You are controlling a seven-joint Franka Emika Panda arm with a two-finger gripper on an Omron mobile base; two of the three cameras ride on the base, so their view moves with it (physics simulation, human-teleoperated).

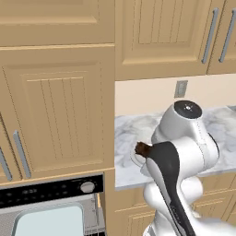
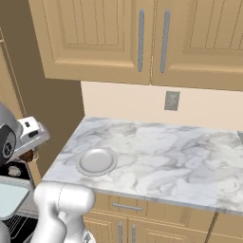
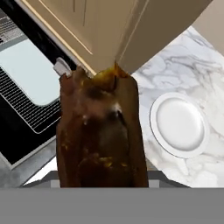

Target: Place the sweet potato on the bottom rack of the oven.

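Below and beside the jaws, the oven [image 1: 50,203] stands with its door down, the plate [image 3: 179,124] opposite. Between the jaws, closed on it, sits the sweet potato [image 3: 99,131]; swinging it carelessly toward the rack [image 3: 26,109] could clip the cabinet.

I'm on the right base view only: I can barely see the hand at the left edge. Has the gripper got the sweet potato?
Observer: Yes. In the hand view the sweet potato sits in the gripper, filling the middle.
Operator: Is the oven door open?
Observer: The oven door is down; the hand view shows its glass and a wire rack.
Operator: And the plate?
Observer: The plate is bare, on the marble counter.
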